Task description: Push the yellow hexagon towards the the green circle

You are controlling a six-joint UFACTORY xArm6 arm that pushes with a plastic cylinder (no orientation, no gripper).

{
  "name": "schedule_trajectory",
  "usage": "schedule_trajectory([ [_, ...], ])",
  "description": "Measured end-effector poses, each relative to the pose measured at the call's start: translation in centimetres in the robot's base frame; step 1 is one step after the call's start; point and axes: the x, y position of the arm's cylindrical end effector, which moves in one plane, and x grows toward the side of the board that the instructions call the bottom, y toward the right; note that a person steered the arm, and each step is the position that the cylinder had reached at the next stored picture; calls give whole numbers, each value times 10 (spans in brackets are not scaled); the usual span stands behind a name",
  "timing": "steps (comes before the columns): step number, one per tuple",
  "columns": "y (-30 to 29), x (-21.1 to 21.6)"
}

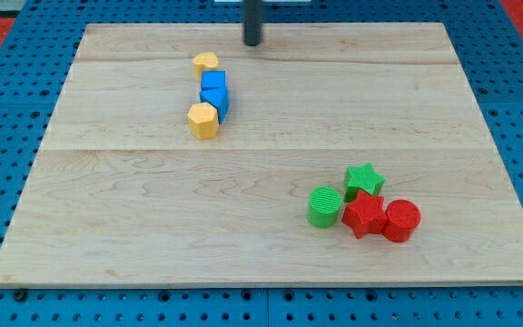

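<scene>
The yellow hexagon (203, 120) sits on the wooden board at the view's upper left, touching a blue block (216, 99) above it. The green circle (324, 206) stands at the view's lower right. My tip (253, 43) is near the board's top edge, above and to the right of the yellow hexagon, apart from every block.
A second blue block (212, 81) and a small yellow block (206, 63) continue the column above the hexagon. A green star (364, 179), a red star (364, 214) and a red cylinder (401, 220) cluster right of the green circle. The wooden board (152, 218) lies on blue pegboard.
</scene>
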Motion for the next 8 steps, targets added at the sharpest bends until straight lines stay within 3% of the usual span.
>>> schedule_trajectory([
  [1,-71,15],
  [3,-47,138],
  [5,-27,176],
  [6,-25,235],
  [7,34,294],
  [8,46,284],
])
